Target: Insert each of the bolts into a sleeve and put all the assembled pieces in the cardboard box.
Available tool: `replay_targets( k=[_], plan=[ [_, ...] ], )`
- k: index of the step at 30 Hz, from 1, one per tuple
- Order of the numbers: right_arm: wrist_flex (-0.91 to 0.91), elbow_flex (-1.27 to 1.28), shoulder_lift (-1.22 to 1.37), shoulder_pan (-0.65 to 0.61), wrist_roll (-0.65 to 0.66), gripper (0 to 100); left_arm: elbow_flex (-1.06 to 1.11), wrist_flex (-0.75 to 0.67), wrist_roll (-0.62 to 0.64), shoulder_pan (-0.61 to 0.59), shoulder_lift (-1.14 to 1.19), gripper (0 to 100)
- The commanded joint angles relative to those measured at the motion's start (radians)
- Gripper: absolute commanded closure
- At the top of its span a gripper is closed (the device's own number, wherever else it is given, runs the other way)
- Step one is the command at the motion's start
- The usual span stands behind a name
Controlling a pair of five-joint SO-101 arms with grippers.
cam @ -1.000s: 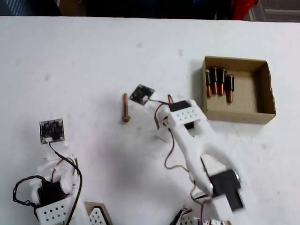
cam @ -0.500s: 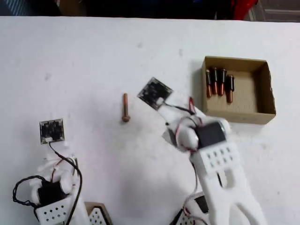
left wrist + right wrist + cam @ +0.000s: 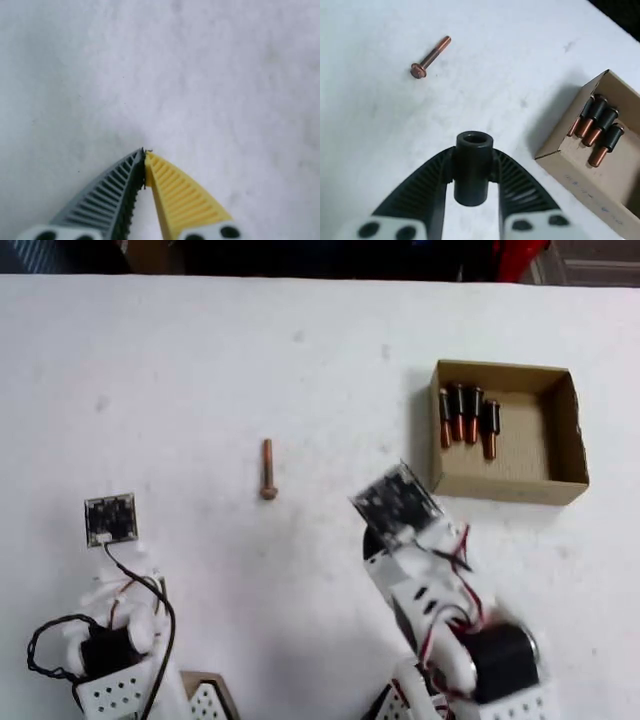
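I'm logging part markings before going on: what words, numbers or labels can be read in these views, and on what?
No text is legible.
Brown cardboard box: faint dark marks on its outer wall in the right wrist view, too blurred to read.
Loose copper bolt and black cylindrical sleeve held in the right claw: no markings visible.

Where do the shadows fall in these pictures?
Right wrist view: the cardboard box throws a soft shadow on the table, towards the loose bolt. Left wrist view: no hard shadow by the gripper. High view: dark beyond the table's far edge.
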Motion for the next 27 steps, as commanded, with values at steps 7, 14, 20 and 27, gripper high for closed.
replay_targets(
  k=[7,14,20,27],
  plan=[
    [0.004,0.077,-0.223,0.153,-0.009,98.2,-0.002,0.003,-0.008,-0.007,-0.007,98],
    [-0.084,0.184,-0.358,0.154,-0.012,98.2,-0.002,0.003,-0.008,-0.007,-0.007,98],
    [-0.176,0.301,-0.4,0.154,-0.014,98.2,-0.002,0.003,-0.008,-0.007,-0.007,98],
    [-0.177,0.308,-0.4,0.156,-0.086,98.2,-0.002,0.003,-0.008,-0.007,-0.007,98]
  ],
)
